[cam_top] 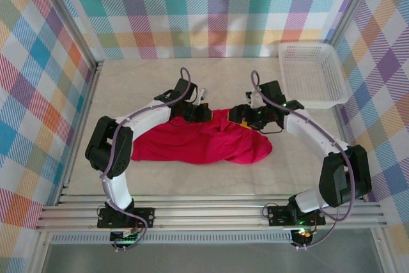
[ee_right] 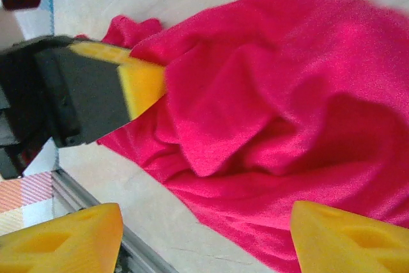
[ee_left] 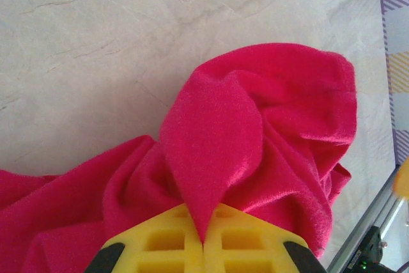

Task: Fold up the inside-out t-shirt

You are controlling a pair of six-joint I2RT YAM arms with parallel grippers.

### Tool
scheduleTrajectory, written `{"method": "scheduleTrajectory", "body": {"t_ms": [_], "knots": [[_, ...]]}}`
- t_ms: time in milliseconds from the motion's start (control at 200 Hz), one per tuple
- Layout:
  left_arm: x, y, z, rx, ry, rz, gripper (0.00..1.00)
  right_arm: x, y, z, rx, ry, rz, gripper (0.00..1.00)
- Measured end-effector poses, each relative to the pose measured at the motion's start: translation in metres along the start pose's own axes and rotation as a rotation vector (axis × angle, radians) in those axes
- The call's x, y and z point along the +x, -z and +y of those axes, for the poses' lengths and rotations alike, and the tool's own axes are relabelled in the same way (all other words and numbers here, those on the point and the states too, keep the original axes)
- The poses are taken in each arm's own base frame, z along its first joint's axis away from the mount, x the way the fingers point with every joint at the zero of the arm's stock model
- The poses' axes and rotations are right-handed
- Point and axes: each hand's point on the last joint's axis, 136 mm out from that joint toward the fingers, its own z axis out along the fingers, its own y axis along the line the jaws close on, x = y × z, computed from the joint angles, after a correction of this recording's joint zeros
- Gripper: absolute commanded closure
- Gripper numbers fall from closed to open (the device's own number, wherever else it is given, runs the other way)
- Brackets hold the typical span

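Shirt [cam_top: 201, 144] lies bunched on the surface [cam_top: 192, 180]; left hand [ee_left: 203, 242] pinches a fold at its fingertips; right hand [ee_right: 208, 238] is spread, cloth just ahead.

T-shirt [cam_top: 201, 143] lies bunched in the middle of the table [cam_top: 128, 87], between the two arms. Left gripper [cam_top: 198, 112] and right gripper [cam_top: 240, 114] sit side by side at its far edge, the left one pinching a fold. Basket [cam_top: 313, 75] stands in the far right corner, well apart from the t-shirt.
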Motion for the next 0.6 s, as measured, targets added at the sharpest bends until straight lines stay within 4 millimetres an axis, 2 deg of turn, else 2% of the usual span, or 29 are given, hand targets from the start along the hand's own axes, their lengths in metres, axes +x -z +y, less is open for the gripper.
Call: {"method": "scheduleTrajectory", "body": {"t_ms": [130,270,300,395,440,530,600], "knots": [[0.000,0.000,0.000,0.002,0.001,0.001,1.00,0.003,-0.023,0.000,-0.009,-0.001,0.024,0.33],[0.000,0.000,0.000,0.002,0.004,0.001,1.00,0.003,-0.052,-0.010,0.008,-0.029,0.062,0.38],[0.000,0.000,0.000,0.002,0.004,0.001,1.00,0.001,-0.057,-0.011,0.011,-0.034,0.068,0.43],[0.000,0.000,0.000,0.002,0.008,0.001,1.00,-0.006,-0.074,-0.018,0.025,-0.053,0.078,0.87],[0.000,0.000,0.000,0.002,0.008,0.001,1.00,-0.007,-0.079,-0.021,0.036,-0.058,0.083,1.00],[0.001,0.000,0.001,-0.003,0.004,0.003,1.00,-0.008,-0.077,-0.024,0.056,-0.069,0.086,1.00],[0.002,0.000,0.002,-0.010,-0.008,0.005,1.00,-0.011,-0.063,-0.017,0.057,-0.069,0.079,1.00]]}}
